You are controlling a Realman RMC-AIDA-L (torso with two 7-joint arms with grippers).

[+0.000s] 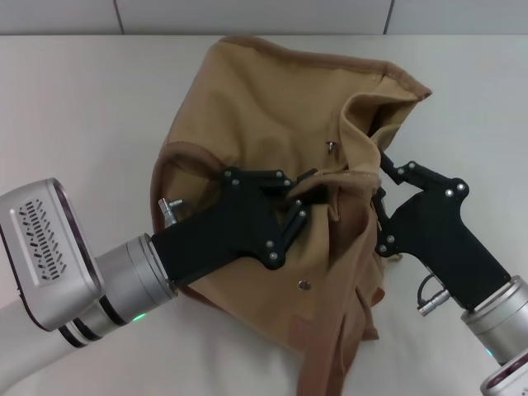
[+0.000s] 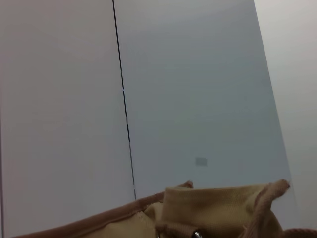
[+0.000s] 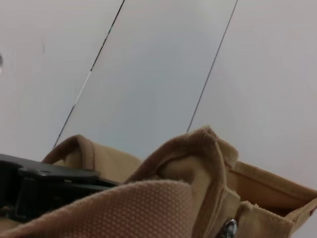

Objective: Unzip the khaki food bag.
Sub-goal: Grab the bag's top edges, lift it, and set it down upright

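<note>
The khaki food bag (image 1: 264, 107) lies slumped and crumpled on the white table (image 1: 74, 107), its brown-trimmed top folded over. My left gripper (image 1: 309, 188) reaches in from the lower left and is shut on a fold of fabric at the bag's middle. My right gripper (image 1: 380, 176) comes from the lower right and is closing on the bunched fabric at the bag's right side. A small metal piece (image 1: 332, 146) shows on the fabric just above the two grippers. The front snap (image 1: 304, 285) faces me lower down. The bag's trim shows in the left wrist view (image 2: 218, 203) and the right wrist view (image 3: 193, 153).
A strap handle (image 1: 326, 346) trails from the bag toward the table's near edge. A tiled wall (image 1: 247, 12) rises right behind the table. The left gripper's black body (image 3: 39, 186) shows in the right wrist view.
</note>
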